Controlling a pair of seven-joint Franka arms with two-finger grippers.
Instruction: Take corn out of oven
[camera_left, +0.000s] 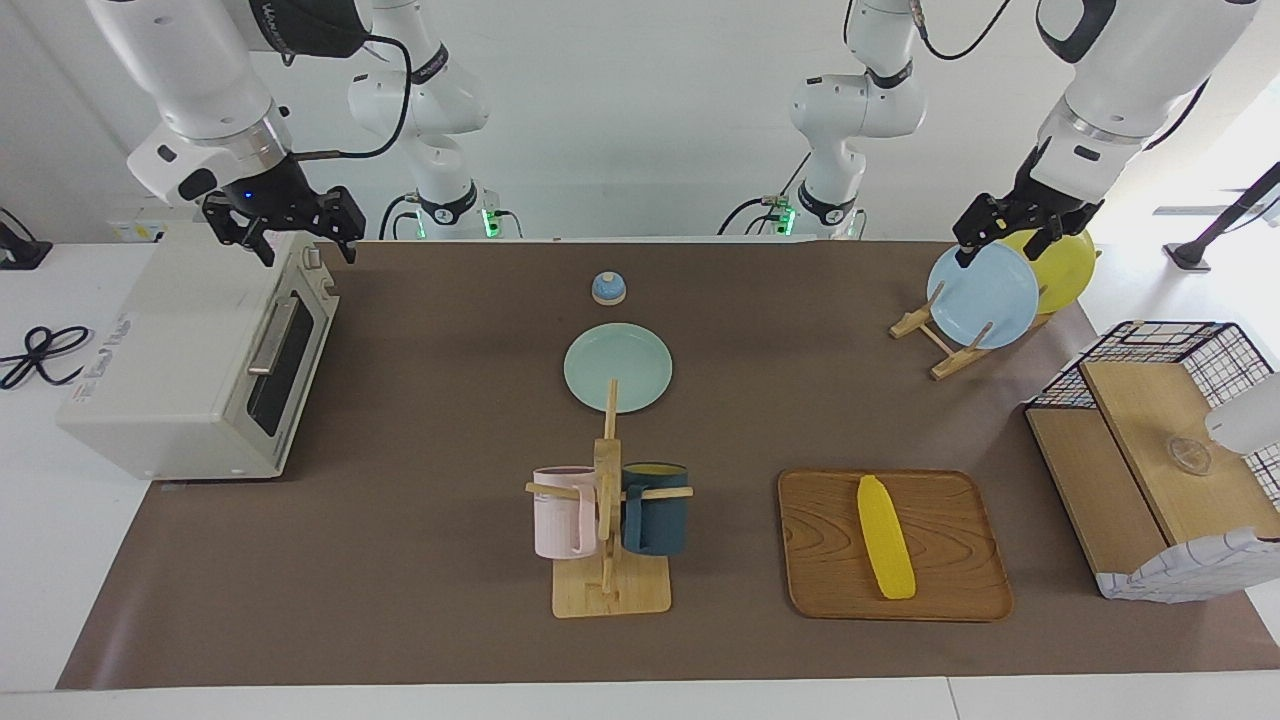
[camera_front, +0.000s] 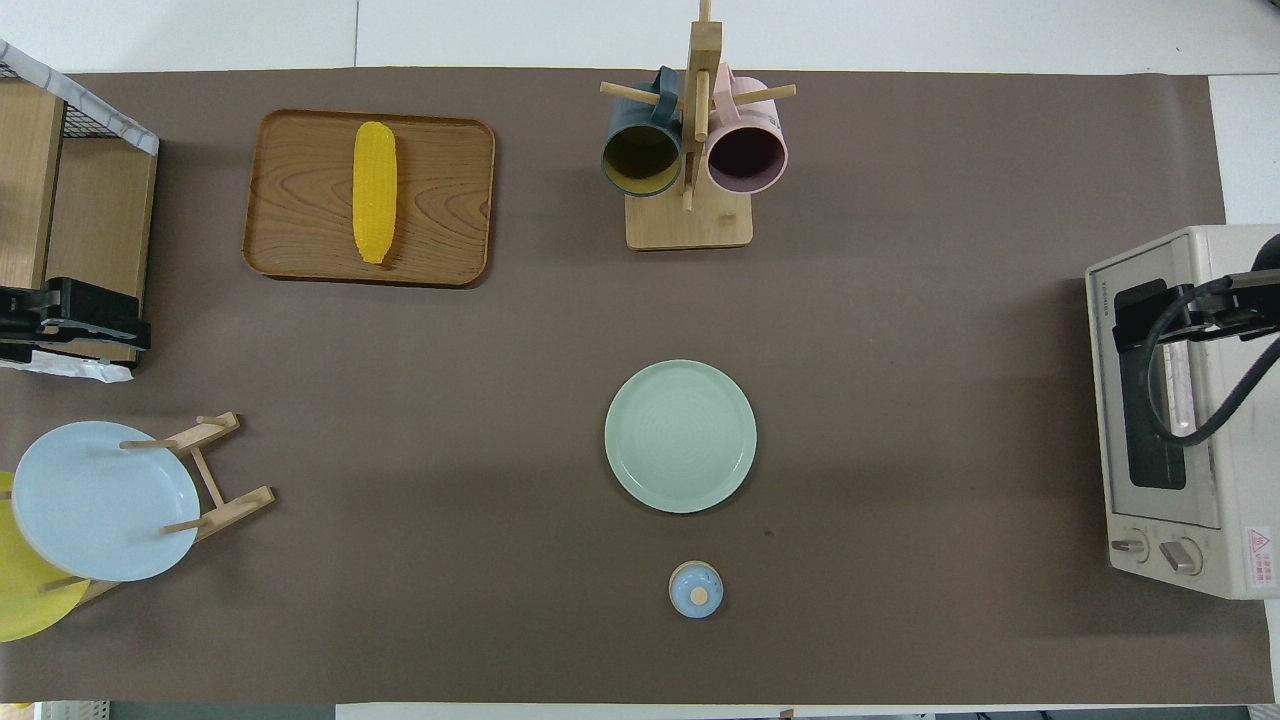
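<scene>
Corn (camera_left: 885, 537) on tray (camera_left: 950, 590), oven (camera_left: 190, 360) shut

We saw the table (camera_left: 420, 560) bearing the oven (camera_left: 190, 360), a wooden tray (camera_left: 940, 590), a mug rack (camera_left: 610, 595), a green plate (camera_left: 618, 366), a plate stand (camera_left: 940, 345) and a basket (camera_left: 1160, 480).
</scene>
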